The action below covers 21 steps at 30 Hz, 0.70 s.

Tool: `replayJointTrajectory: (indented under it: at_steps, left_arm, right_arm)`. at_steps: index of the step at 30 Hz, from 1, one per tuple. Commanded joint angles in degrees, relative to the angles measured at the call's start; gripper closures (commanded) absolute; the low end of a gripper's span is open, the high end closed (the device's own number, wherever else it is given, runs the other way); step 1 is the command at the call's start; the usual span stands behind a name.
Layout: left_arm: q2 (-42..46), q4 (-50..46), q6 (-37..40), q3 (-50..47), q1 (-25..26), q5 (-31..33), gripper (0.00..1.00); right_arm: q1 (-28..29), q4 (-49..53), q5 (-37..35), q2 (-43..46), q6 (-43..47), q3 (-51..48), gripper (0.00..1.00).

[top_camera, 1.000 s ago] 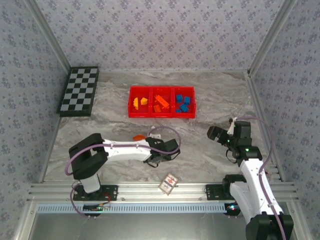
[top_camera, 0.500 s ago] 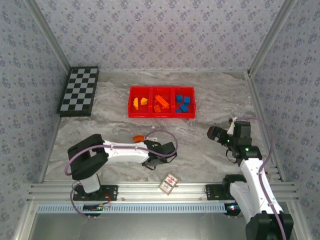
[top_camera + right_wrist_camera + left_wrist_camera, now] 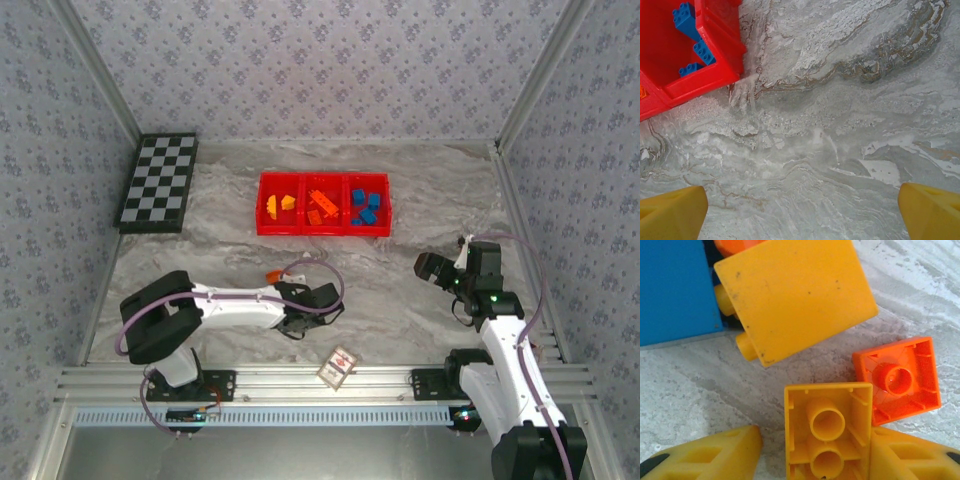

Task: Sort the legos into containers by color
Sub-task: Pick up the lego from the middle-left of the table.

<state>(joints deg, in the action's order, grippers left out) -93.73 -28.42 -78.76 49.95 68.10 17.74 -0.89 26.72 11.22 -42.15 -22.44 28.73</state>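
Partly out of frame, yellow lego [image 3: 827, 432]

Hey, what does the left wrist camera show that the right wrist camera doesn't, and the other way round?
Left wrist: an upturned yellow-orange plastic brick between the tips of the open left gripper, an upturned red-orange square brick, a larger yellow-orange brick and a blue brick. Right wrist: a corner of the bright-red plastic tray holding small blue bricks. Shared: grey marbled tabletop and spread yellow fingertips.
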Motion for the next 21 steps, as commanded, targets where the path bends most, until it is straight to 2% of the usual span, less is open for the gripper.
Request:
replayJointTrajectory:
  at_steps: [1, 13, 21]
  left_arm:
    - [-0.98, -1.53, -1.39, -2.96, -1.1, -1.52, 0.46]
    - [4.5, -2.52, -3.57, -7.44, -2.0, -0.91, 0.55]
    - [12.62, -6.25, -2.82, -8.48, -2.33, 4.59, 0.59]
  right_arm:
    - [-0.59, -0.16, -0.15, -0.08, -0.6, -0.52, 0.0]
    - [-0.67, -0.62, 0.11, -0.59, -0.79, -0.61, 0.0]
    - [-0.87, -0.8, 0.44, -0.99, -1.03, -0.69, 0.0]
